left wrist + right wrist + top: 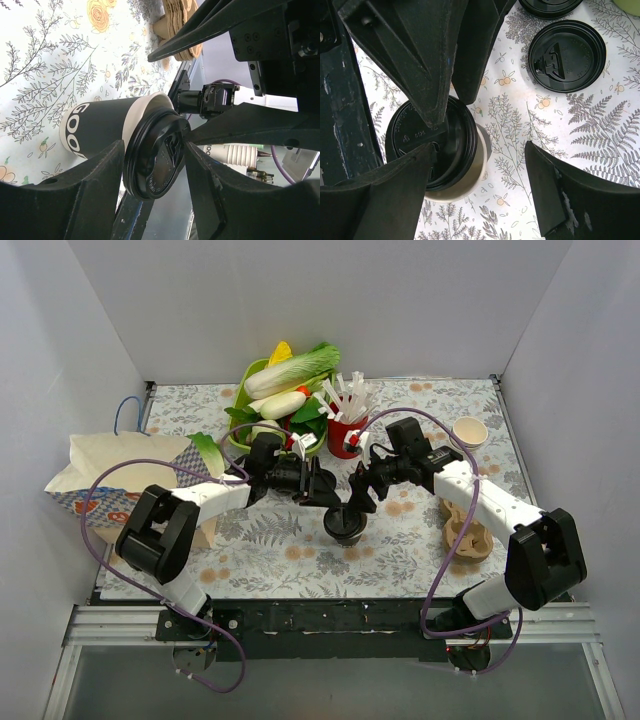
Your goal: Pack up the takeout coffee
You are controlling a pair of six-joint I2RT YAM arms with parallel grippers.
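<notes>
A small takeout coffee (pixel 346 527), a dark paper cup with a round black lid, stands upright on the flower-patterned table (pixel 270 550), near the middle and a little towards the arm bases. Both arms reach in and meet over it.

The left gripper (pixel 154 150) straddles the lid. Its two black fingers (pixel 95 190) sit against opposite sides of the lid's rim and appear to clamp it.

The right gripper (pixel 480 147) hangs over the same cup with its jaws spread wide and holds nothing. One finger (pixel 385 200) overlaps the edge of the lid, and the other (pixel 570 200) stands well apart from the cup, over bare table.

To the right of the cup lies a brown cardboard cup carrier (pixel 468 532). At the left edge lies a paper bag (pixel 110 475) with a blue handle.

Just beyond the cup a loose black lid (pixel 567 55) lies flat on the table. Farther back stands a red straw holder (pixel 343 435) filled with white straws, with a lidless white cup (pixel 470 430) to its right. A green basket (pixel 250 380) of toy vegetables sits near the far wall.
</notes>
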